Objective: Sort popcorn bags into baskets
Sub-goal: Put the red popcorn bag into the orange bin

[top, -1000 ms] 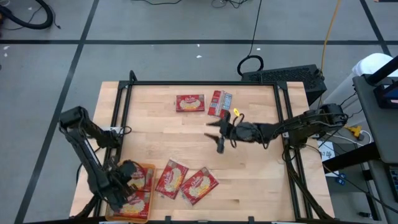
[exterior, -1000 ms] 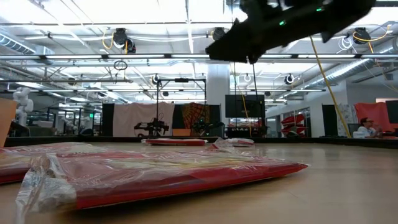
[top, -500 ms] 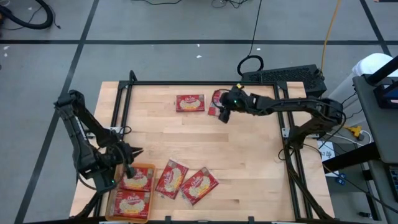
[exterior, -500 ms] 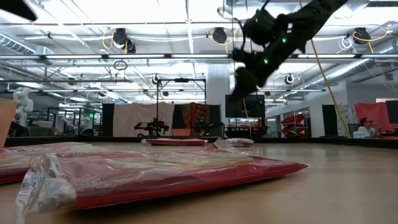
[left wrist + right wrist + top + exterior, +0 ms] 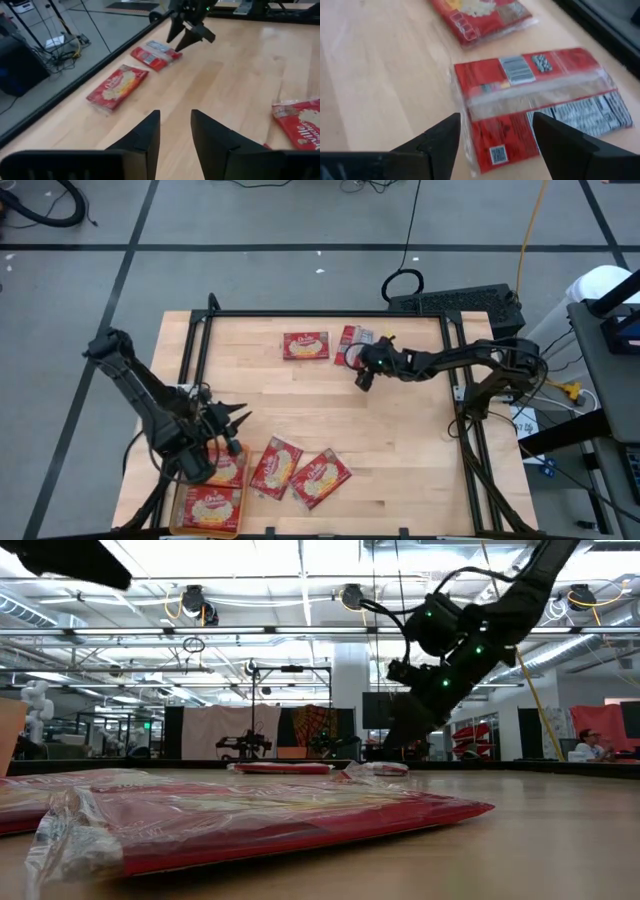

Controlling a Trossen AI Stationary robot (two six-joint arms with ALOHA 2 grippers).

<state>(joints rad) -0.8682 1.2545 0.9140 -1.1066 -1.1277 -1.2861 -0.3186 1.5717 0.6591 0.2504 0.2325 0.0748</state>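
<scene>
In the high view the orange basket (image 5: 243,492) sits at the table's near left corner with two red popcorn bags (image 5: 212,506) lying flat inside. Two more bags (image 5: 275,468) (image 5: 320,477) lie flat beside it. At the far edge lie a face-up bag (image 5: 305,345) and a bag with its label side up (image 5: 350,343). My right gripper (image 5: 362,376) hangs open just above that bag's (image 5: 530,95) near end, its fingers either side of it, touching nothing. My left gripper (image 5: 230,425) is open in the air, just beyond the basket.
A black frame rail (image 5: 320,314) runs around the table top. Bare wood (image 5: 300,405) lies between the far bags and the near ones. In the low view the near bags (image 5: 270,815) fill the foreground, and a person (image 5: 588,745) sits far off in the room.
My right gripper swung from the table's middle up toward the far edge, then came down over the label-side-up bag. My left gripper rose off the basket and moved toward the table's middle. The bags have stayed where they were.
</scene>
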